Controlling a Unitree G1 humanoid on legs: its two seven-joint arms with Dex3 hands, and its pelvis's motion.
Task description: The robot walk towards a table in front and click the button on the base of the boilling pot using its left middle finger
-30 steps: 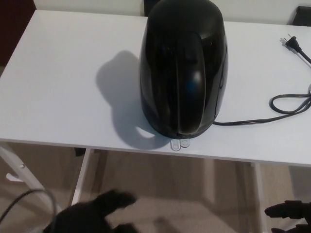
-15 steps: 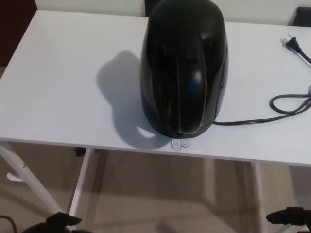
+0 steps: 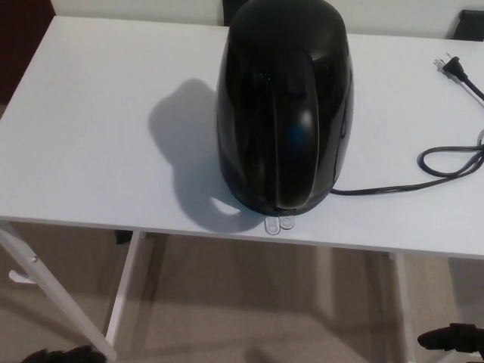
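Observation:
A glossy black boiling pot [image 3: 285, 106] stands on the white table [image 3: 98, 128], its handle facing me. At its base, near the table's front edge, two small clear button tabs [image 3: 278, 224] stick out. Only a dark sliver of my left hand [image 3: 62, 355] shows at the bottom left corner, far below the table edge and well left of the buttons. A small part of my right hand [image 3: 454, 336] shows at the bottom right, also below the table. Neither hand touches anything.
The pot's black power cord [image 3: 446, 162] loops across the table's right side, with its plug [image 3: 451, 66] lying loose at the far right. White table legs [image 3: 125, 287] and beige floor [image 3: 257, 310] show beneath the front edge.
My left hand has dropped from a raised position below the table to nearly out of the picture at the bottom left. The right hand has barely moved. The pot has not moved.

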